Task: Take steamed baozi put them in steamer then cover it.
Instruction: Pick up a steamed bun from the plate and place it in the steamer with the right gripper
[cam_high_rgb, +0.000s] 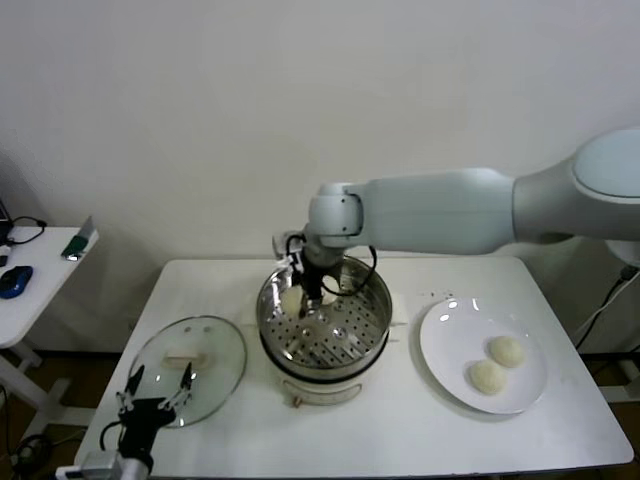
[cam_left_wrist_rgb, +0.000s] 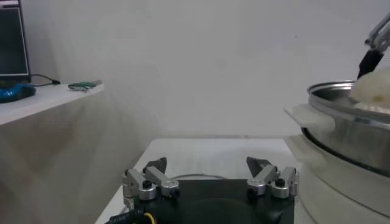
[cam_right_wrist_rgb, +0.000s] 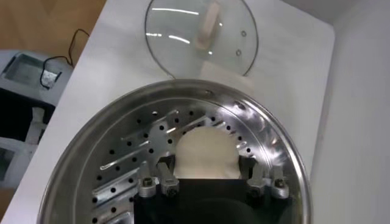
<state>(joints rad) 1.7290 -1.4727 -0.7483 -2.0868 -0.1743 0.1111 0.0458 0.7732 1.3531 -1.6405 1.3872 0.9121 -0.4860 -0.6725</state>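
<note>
My right gripper (cam_high_rgb: 312, 300) reaches into the steel steamer (cam_high_rgb: 375, 300) and is shut on a cream-white baozi (cam_right_wrist_rgb: 204, 152), a finger pressed on each side. The bun hangs about level with the basket's rim (cam_left_wrist_rgb: 341, 115), above its perforated bottom (cam_right_wrist_rgb: 122, 152). In the head view this baozi (cam_high_rgb: 290, 298) shows just beside the wrist. Two more baozi (cam_high_rgb: 506, 350) (cam_high_rgb: 487, 376) lie on the white plate (cam_high_rgb: 445, 330) to the right. The glass cover (cam_high_rgb: 215, 345) lies flat on the table left of the steamer. My left gripper (cam_high_rgb: 157, 385) waits open at its near edge.
The cover (cam_right_wrist_rgb: 183, 30) shows its cream handle (cam_right_wrist_rgb: 207, 24) facing up. A side table (cam_high_rgb: 40, 275) with a blue mouse and cables stands at the far left. The white wall is close behind the table.
</note>
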